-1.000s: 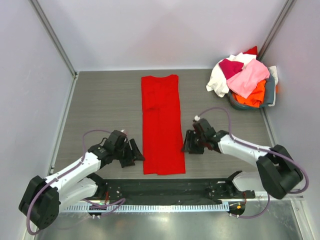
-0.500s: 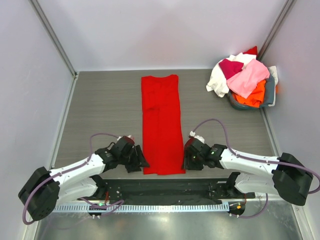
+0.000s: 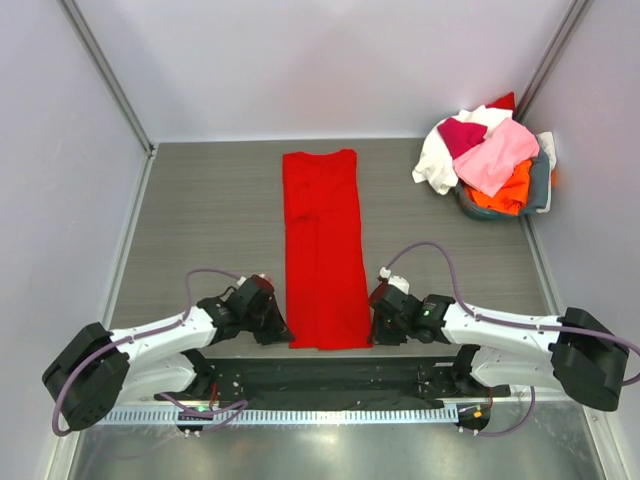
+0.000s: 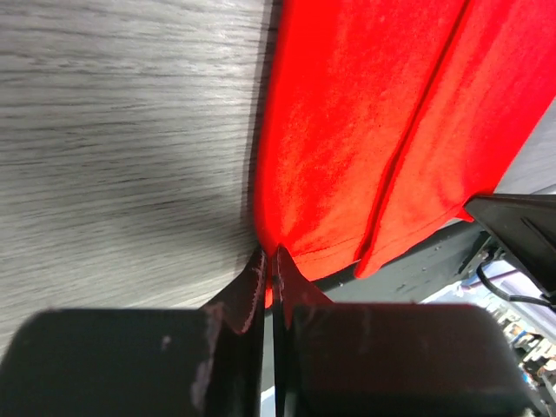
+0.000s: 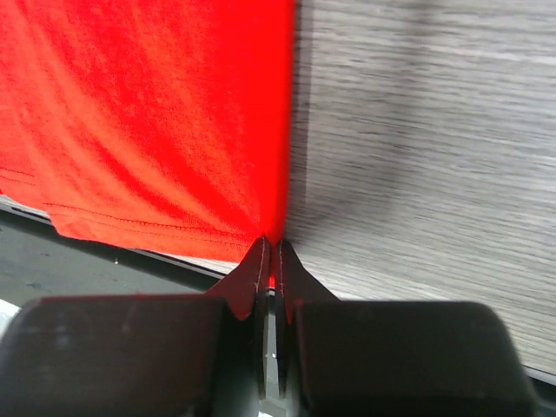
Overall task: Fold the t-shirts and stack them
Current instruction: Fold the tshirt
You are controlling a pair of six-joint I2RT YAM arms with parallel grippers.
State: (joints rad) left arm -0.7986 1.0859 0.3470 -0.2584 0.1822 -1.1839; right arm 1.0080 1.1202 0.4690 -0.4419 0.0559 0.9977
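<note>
Top external view: red t-shirt (image 3: 322,245) lies as a long folded strip down the middle of the table (image 3: 200,220), hem toward the near edge.
Left fingers (image 4: 248,291): clenched on the hem's left corner.
Right fingers (image 5: 252,276): clenched on the hem's right corner.

red shirt (image 4: 365,130) cut off at the top edge in both wrist views, its near corners swallowed inside the left hand (image 4: 271,254) and right hand (image 5: 271,245), basket (image 3: 541,190) mostly buried under the shirt pile (image 3: 495,155), surface (image 5: 417,156) kinda blurry
</note>
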